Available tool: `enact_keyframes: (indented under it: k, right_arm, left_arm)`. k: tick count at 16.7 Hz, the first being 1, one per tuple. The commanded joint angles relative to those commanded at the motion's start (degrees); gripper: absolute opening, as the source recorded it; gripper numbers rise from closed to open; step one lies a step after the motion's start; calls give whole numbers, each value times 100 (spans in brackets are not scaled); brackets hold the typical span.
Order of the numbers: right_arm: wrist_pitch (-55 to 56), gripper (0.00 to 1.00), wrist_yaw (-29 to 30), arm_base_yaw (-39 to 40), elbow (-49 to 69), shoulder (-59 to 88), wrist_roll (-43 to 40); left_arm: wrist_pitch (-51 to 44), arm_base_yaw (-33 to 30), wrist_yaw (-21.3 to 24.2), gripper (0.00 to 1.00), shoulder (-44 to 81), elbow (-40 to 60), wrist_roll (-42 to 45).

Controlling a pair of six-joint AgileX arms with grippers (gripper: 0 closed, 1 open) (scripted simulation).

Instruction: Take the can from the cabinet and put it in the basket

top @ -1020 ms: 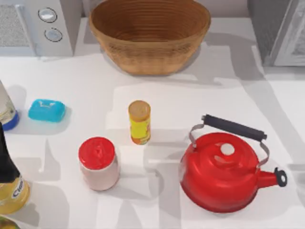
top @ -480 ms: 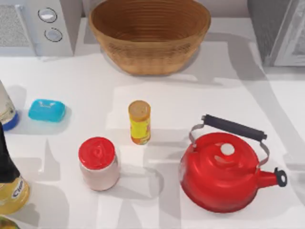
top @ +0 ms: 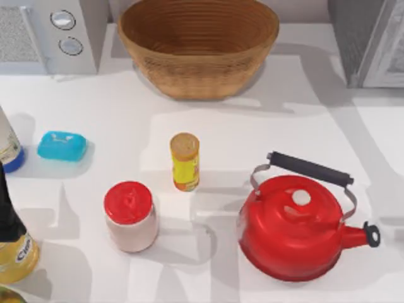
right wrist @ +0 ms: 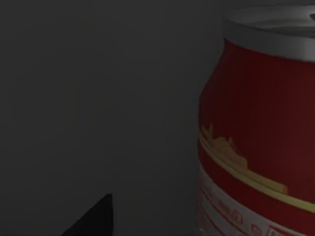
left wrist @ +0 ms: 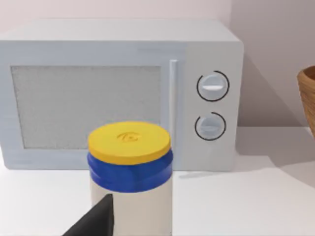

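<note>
The can (right wrist: pixel 261 128), red-sided with a shiny silver top, stands upright and very close in the right wrist view, in dim grey surroundings. A dark part of my right gripper (right wrist: pixel 93 219) shows beside it, apart from the can. The cabinet (top: pixel 369 41), dark grey with a paler framed door, stands at the table's back right corner. The wicker basket (top: pixel 199 69) sits at the back middle, and its rim (left wrist: pixel 307 93) also shows in the left wrist view. A dark part of my left gripper (left wrist: pixel 93 221) shows in front of a jar with a yellow lid (left wrist: pixel 130 177).
A white microwave (top: pixel 53 35) stands at the back left. A red kettle (top: pixel 297 227) sits front right, with a yellow tube (top: pixel 185 161) and a red-lidded jar (top: pixel 130 216) in the middle. A blue soap dish (top: pixel 62 146) and bottles (top: pixel 12 240) line the left edge.
</note>
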Motion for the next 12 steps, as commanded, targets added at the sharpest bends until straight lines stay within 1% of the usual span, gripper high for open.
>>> enact_keyframes:
  k: [2,12]
  right_arm:
    - [0,100,0,0,0,0,0]
    - [0,25,0,0,0,0,0]
  left_arm:
    - [0,0,0,100,0,0,0]
    - [0,0,0,100,0,0,0]
